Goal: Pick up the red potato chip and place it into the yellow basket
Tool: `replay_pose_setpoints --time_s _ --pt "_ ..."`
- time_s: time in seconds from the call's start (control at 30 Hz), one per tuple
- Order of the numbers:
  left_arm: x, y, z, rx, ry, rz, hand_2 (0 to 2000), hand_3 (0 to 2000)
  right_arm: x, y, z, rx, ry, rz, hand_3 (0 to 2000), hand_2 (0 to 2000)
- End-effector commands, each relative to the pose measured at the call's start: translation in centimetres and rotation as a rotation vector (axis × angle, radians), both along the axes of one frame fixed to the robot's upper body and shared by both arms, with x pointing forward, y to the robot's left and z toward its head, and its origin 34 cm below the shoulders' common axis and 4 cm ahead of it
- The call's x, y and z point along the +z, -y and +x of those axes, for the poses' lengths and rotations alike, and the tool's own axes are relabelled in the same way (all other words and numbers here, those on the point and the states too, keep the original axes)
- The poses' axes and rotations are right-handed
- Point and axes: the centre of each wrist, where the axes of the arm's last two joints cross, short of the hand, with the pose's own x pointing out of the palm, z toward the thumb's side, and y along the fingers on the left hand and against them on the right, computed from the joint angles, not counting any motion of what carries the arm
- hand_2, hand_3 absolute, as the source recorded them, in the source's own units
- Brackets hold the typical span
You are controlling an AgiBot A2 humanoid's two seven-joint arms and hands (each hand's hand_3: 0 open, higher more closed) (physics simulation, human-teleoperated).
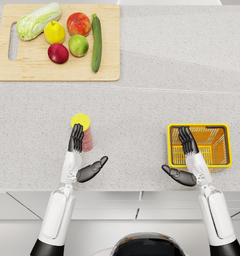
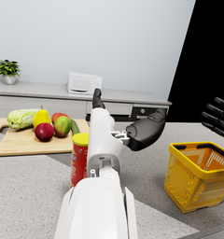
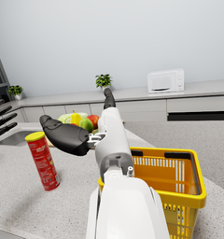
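Your left hand is nearest the head camera: fingers straight and spread from the thumb, holding nothing. From above, the fingertips overlap the near side of the red chip can; you cannot tell whether they touch it. In the left wrist view the can stands upright just beside the forearm, yellow lid on top.

Your right hand is likewise spread and empty, its fingers over the near left rim of the yellow basket, thumb pointing away toward the can. The basket sits on the grey counter, well apart from the can.

Farther back on the counter, a wooden cutting board carries a cabbage, cucumber and several fruits.
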Motion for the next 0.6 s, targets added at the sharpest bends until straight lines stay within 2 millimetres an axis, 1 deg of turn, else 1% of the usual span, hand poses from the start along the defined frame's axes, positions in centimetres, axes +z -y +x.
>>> replay_pose_setpoints --time_s 0.03,0.4,0.43,0.5,0.53,0.57,0.6 --pt "0.0 0.0 0.0 0.000 0.000 0.000 0 0 0.0 0.0 0.0 0.000 0.000 0.000 0 0" --pt "0.0 0.0 0.0 0.000 0.000 0.000 0 0 0.0 0.0 0.0 0.000 0.000 0.000 0 0" --pt "-0.6 0.6 0.1 -0.021 -0.024 0.007 0 0 -0.6 -0.6 0.1 0.021 -0.024 -0.007 0 0" --pt "0.9 0.2 0.6 -0.030 0.091 -0.024 0 0 1.7 -0.1 0.4 -0.060 0.097 0.066 0 0" --pt "1.5 0.0 1.2 -0.024 0.128 -0.041 0 0 2.6 0.3 0.7 -0.095 0.140 0.093 0 0" --pt "2.2 -0.3 2.0 -0.010 0.163 -0.058 0 0 3.6 1.1 1.0 -0.140 0.181 0.116 0 0" --pt "2.8 -0.7 2.6 0.020 0.198 -0.031 0 0 4.1 1.8 1.2 -0.175 0.205 0.129 0 0"
